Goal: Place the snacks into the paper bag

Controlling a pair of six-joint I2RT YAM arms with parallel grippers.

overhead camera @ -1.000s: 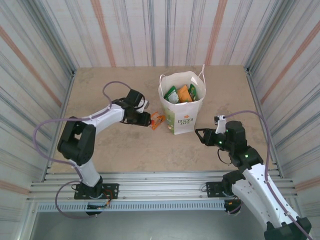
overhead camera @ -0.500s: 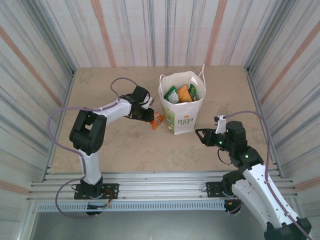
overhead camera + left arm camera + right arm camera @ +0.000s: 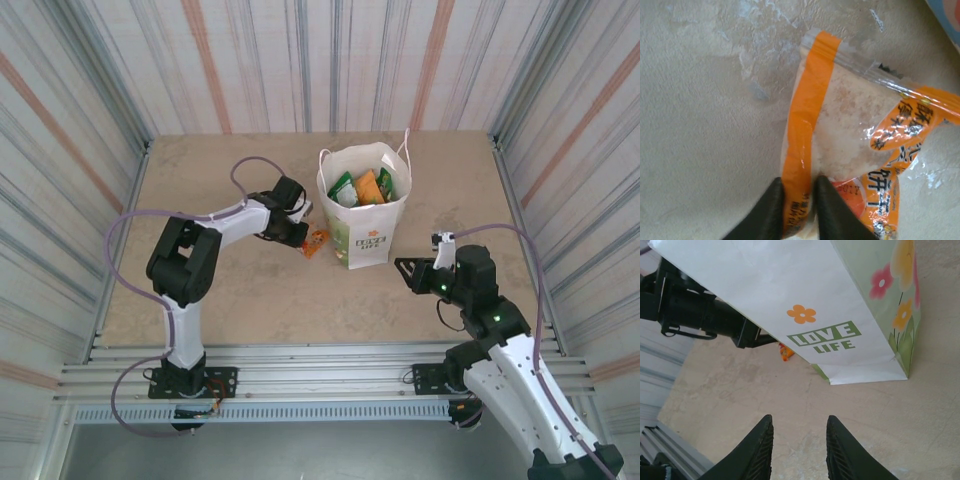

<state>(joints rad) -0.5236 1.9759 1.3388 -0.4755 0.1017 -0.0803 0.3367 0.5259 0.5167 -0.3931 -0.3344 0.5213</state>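
Same build on left arm (image 3: 228, 226) and right arm (image 3: 508, 352): white link shells, black joint housings, a lavender cable (image 3: 124, 224) looping off each. Green status lights (image 3: 443, 288) on the right. Fingers: left gripper (image 3: 798, 184) smooth black, right gripper (image 3: 799, 421) black, ribbed inside.

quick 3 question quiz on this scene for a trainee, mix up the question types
1. True or false: the right gripper holds a packet.
2. Which gripper pinches the edge of the flat orange-and-clear plastic snack packet? A) left gripper B) right gripper C) neither
3. Fill in: the green print on the upright white paper bag reads "LOVE ____".
Key: 1 false; 2 A; 3 LIFE.
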